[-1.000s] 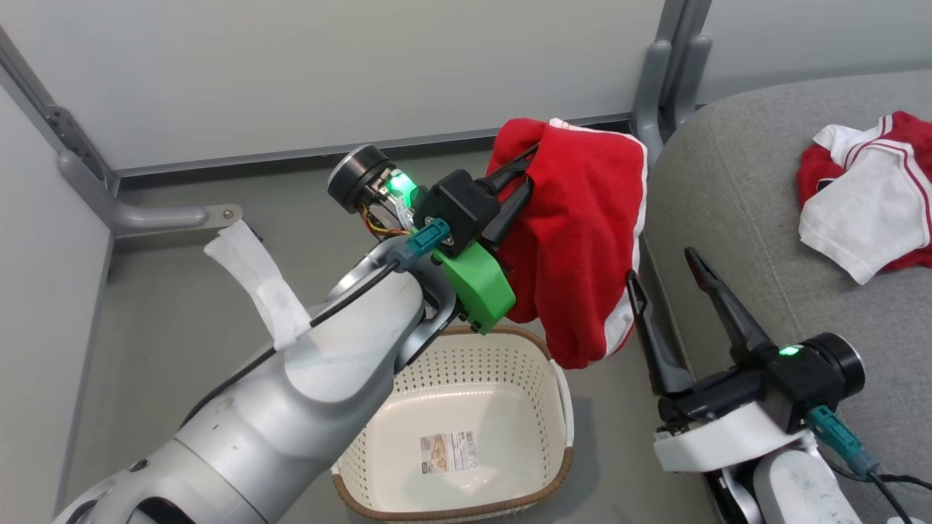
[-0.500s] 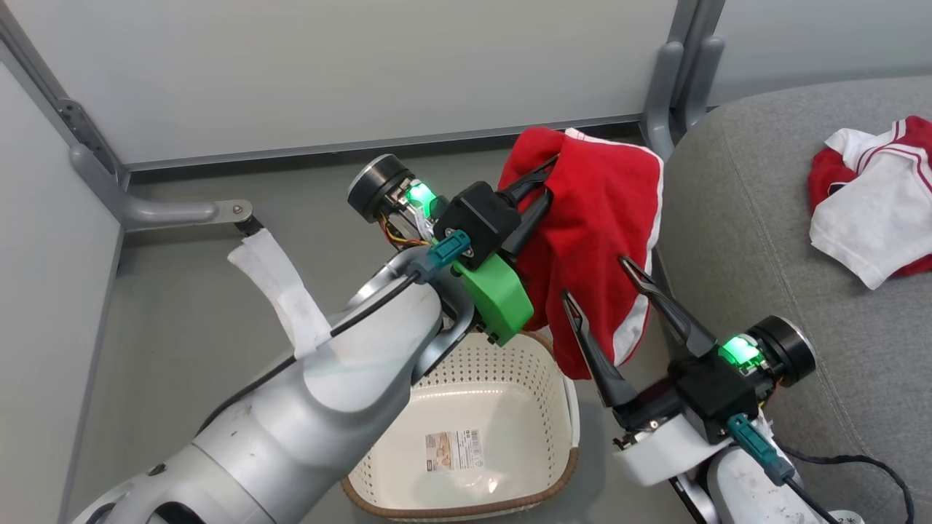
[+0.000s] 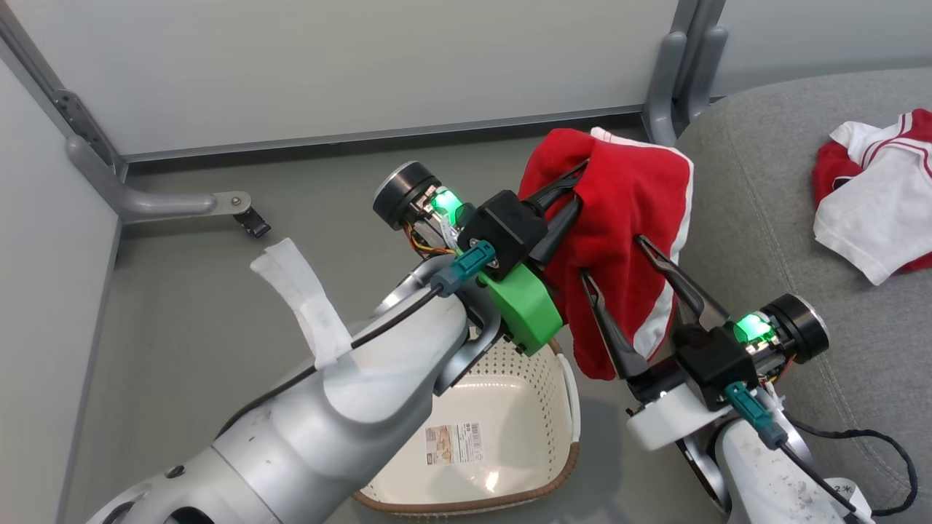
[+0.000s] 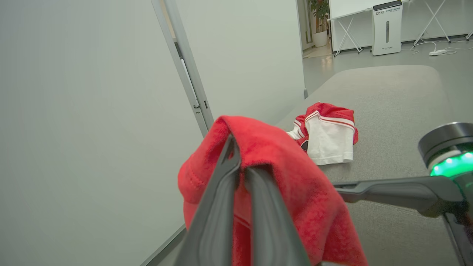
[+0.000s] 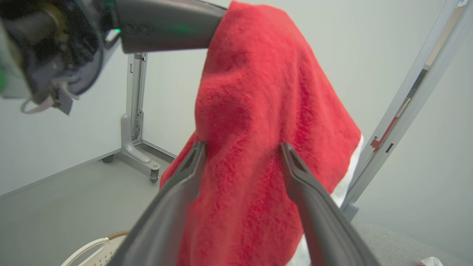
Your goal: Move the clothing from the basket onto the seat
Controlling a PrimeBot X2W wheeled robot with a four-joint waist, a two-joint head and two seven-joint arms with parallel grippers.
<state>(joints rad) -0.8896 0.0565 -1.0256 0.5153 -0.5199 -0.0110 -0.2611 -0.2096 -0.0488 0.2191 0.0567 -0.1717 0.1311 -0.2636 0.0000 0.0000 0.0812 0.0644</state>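
The red garment (image 3: 633,196) hangs limp, soft and light. The left gripper (image 3: 577,189) pinches its top fold. The right gripper (image 3: 613,258) stands spread around the hanging middle, probably a good hold.

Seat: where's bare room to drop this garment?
On the seat, bare cushion runs from its rounded edge to the lying garment, and nearer the robot than that garment. Crowded: by that edge, where the open right end effector flanks the hanging garment.
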